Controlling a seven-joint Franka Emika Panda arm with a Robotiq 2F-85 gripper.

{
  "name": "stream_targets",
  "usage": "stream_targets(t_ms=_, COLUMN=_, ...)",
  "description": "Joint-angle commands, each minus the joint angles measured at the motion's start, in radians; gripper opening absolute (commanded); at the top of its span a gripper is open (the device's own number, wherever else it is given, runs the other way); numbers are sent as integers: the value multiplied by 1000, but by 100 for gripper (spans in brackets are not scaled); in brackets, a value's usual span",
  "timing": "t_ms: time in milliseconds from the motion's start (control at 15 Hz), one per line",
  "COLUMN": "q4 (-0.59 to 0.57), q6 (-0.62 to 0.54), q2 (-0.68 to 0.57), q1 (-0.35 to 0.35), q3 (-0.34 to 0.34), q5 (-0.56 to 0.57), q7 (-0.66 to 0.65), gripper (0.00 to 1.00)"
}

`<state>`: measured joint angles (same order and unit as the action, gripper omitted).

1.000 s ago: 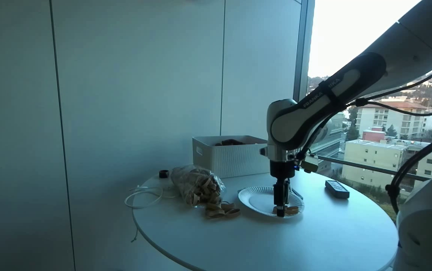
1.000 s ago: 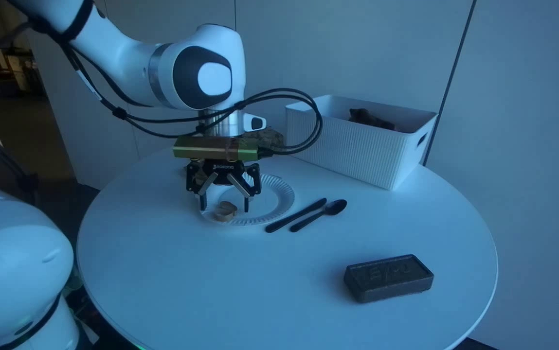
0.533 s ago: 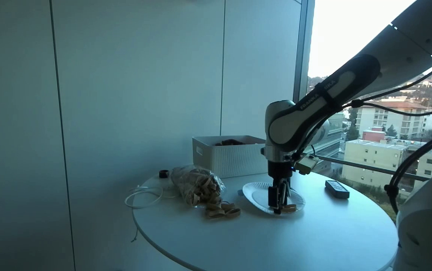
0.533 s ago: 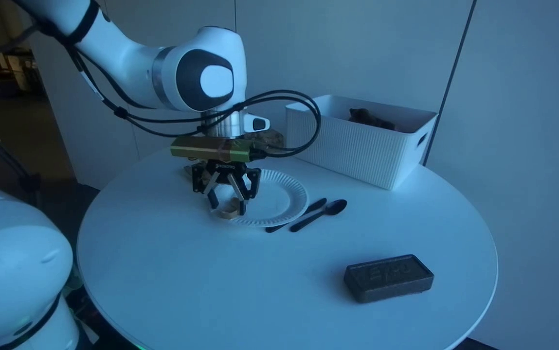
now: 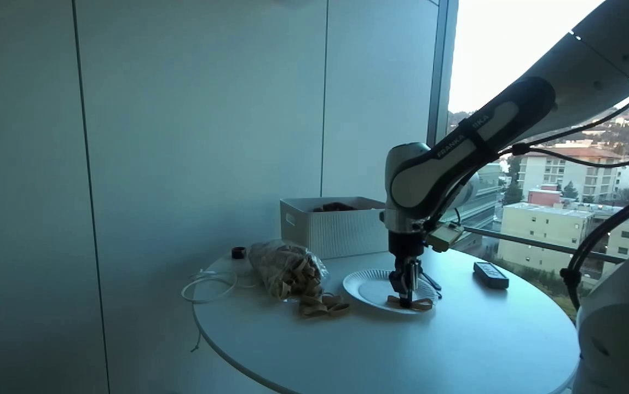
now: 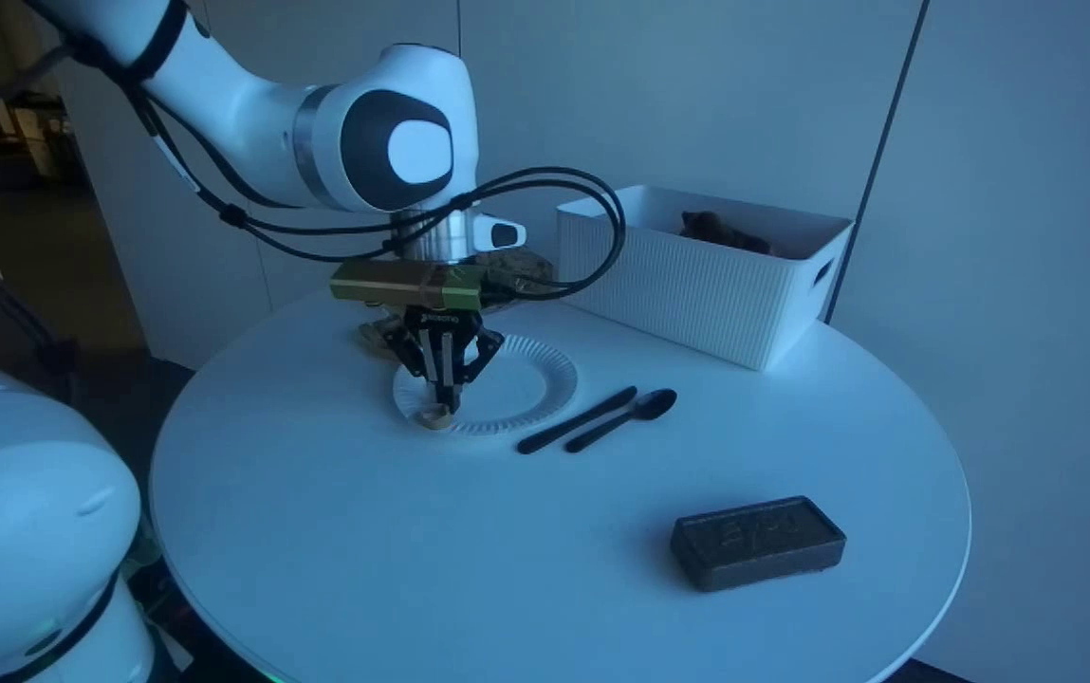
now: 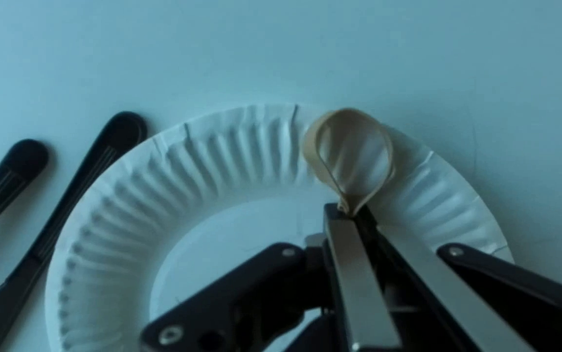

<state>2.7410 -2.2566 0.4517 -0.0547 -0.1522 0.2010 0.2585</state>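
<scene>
Now the tan rubber band [image 7: 311, 144] is being pinched between the fingertips of the gripper [image 7: 351, 210], its loop being squeezed into a teardrop over the fluted rim of the paper plate [image 7: 222, 151]. The fingers, spread apart half a second ago, are being pressed together here. The plate, skewed across the black knife [image 6: 578, 420] at that earlier moment, is being seen flatter and off it, the knife's full length being shown again beside the black spoon [image 6: 655, 405]. Whether the band is being held clear of the plate or against it cannot be told.

"FRANKA" is being displayed along the robot arm [image 5: 456, 145], the letters beyond being interrupted by a black strap [image 5: 474, 132]. The print on the gripper's front is being blurred away, and the raised lettering on the dark block [image 6: 758, 543] is being rendered too faintly for a sure reading.

All this is being carried by the round white table [image 6: 507, 569], along with the ribbed white bin [image 6: 677, 285], something brown [image 6: 723, 232] being kept inside. In an exterior view a clear plastic bag of bands [image 5: 292, 271] is being flanked by loose bands [image 5: 322, 306]. Behind, pale wall panels [image 5: 199, 109] are being met by a window [image 5: 527, 60], buildings [image 5: 549, 219] being framed outside.
</scene>
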Motion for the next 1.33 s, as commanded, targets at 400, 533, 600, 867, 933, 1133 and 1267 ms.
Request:
stream_targets(t_ms=400, q4=0, q6=-61, q2=40, q1=-10, q3=41, q5=13, q7=-21, gripper=14)
stream_targets(t_ms=533, q4=-4, q6=-71, q2=60, q1=-8, q3=48, q5=15, q7=-19, gripper=13)
stream_targets(t_ms=600, q4=-6, q6=-70, q2=71, q1=-6, q3=50, q5=14, q7=-17, gripper=12)
stream_targets(t_ms=867, q4=-12, q6=-52, q2=86, q1=-24, q3=73, q5=44, q7=-41, gripper=13)
stream_targets(t_ms=933, q4=-11, q6=-44, q2=90, q1=-31, q3=78, q5=57, q7=-50, gripper=14)
stream_targets(t_ms=1133, q4=-18, q6=7, q2=103, q1=-73, q3=99, q5=122, q7=-110, gripper=12)
stream_targets(t_ms=1267, q4=-27, q6=65, q2=111, q1=-92, q3=107, q5=155, q7=-140, gripper=12)
